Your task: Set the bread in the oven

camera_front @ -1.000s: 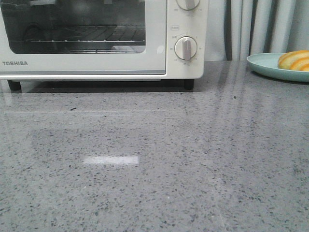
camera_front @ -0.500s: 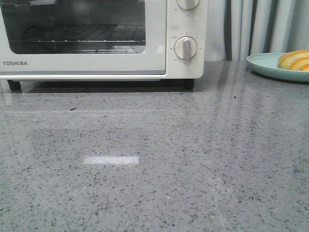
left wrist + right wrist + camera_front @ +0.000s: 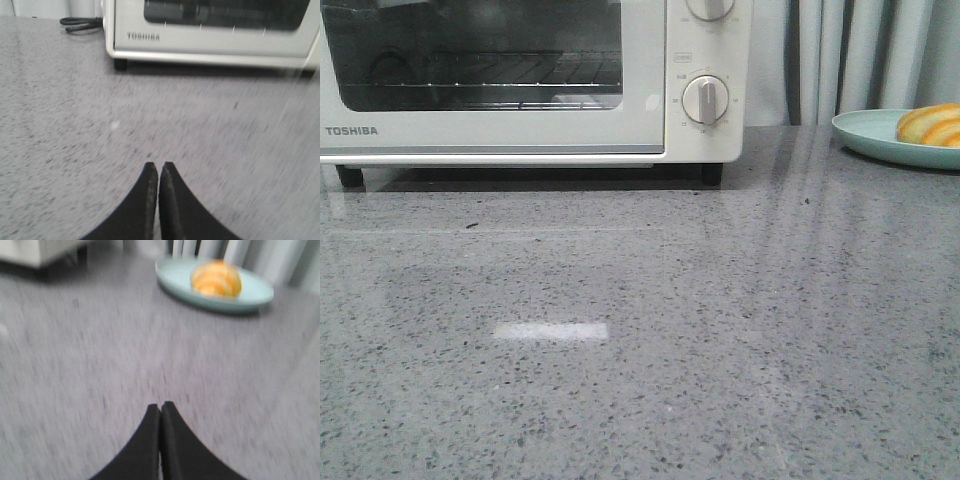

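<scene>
The cream-white Toshiba oven stands at the back left of the grey stone counter with its glass door closed; it also shows in the left wrist view. The golden-brown striped bread lies on a pale green plate at the back right, and shows in the right wrist view on the plate. My left gripper is shut and empty above bare counter, well short of the oven. My right gripper is shut and empty, well short of the plate. Neither gripper shows in the front view.
A black power cord lies on the counter beside the oven. Grey-white curtains hang behind the counter. The oven's dial knob faces forward. A corner of the oven shows in the right wrist view.
The front view shows nothing moved on the counter; only the reflections in the oven's glass door have shifted slightly.
</scene>
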Available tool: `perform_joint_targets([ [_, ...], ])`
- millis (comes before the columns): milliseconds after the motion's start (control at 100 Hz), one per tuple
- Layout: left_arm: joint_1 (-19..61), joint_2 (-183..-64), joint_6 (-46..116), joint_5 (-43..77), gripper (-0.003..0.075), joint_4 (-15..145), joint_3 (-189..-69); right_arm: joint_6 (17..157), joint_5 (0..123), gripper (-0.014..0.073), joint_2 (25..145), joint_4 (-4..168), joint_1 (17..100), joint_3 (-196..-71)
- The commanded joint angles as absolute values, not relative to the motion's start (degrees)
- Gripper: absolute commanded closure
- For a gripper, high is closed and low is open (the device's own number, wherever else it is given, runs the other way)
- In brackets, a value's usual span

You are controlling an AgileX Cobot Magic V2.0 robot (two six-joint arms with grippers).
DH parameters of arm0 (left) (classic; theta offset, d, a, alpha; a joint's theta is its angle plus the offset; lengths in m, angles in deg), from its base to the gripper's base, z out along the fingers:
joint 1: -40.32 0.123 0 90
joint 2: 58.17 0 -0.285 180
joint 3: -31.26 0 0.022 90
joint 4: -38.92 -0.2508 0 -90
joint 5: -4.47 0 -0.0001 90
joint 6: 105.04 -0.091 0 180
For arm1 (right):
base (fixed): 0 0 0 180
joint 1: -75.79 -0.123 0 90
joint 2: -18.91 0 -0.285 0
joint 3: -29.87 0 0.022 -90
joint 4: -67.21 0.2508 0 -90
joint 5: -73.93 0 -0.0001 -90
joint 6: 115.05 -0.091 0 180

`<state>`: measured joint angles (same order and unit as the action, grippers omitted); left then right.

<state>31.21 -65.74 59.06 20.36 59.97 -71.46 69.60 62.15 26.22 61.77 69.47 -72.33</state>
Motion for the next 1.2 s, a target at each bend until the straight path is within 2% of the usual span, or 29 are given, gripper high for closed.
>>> perform_joint_targets([
  [0, 31.01, -64.01, 59.53, 11.06, 0.0741, 73.51, -70.15, 69.86, 76.60, 0.0662, 25.08, 69.01, 69.81, -71.63],
  [110, 31.01, -64.01, 59.53, 7.83, 0.0741, 90.06, -70.15, 69.86, 86.40, 0.0662, 25.08, 84.54, 69.81, -71.63],
  [270, 31.01, -64.01, 59.53, 3.69, 0.0741, 103.23, -70.15, 69.86, 90.10, 0.0662, 25.08, 94.93, 69.81, -71.63],
  [520, 31.01, -64.01, 59.53, 2.63, 0.0741, 106.80, -71.19, 69.86, 87.28, 0.0662, 25.08, 102.95, 69.81, -73.82],
  [690, 31.01, -66.36, 51.74, 12.15, 0.0742, 96.61, -81.52, 69.86, 70.86, 0.0662, 26.78, 93.60, 69.81, -82.58],
  [790, 31.01, -73.30, 47.71, 16.79, 0.0742, 88.63, -89.00, 69.96, 62.34, 0.0662, 30.98, 83.55, 69.81, -89.61],
  [870, 31.01, -80.80, 44.04, 19.12, 0.0742, 85.35, -95.07, 70.99, 60.31, 0.0662, 35.91, 78.37, 69.81, -94.03],
  [1080, 31.01, -102.11, 31.17, 24.71, 0.0741, 89.67, -109.98, 71.14, 60.88, 0.0662, 48.23, 76.93, 69.81, -101.88],
  [1190, 28.57, -109.87, 24.34, 23.57, 0.0741, 93.50, -116.38, 71.14, 60.76, 0.0662, 51.30, 76.93, 69.81, -103.29],
])
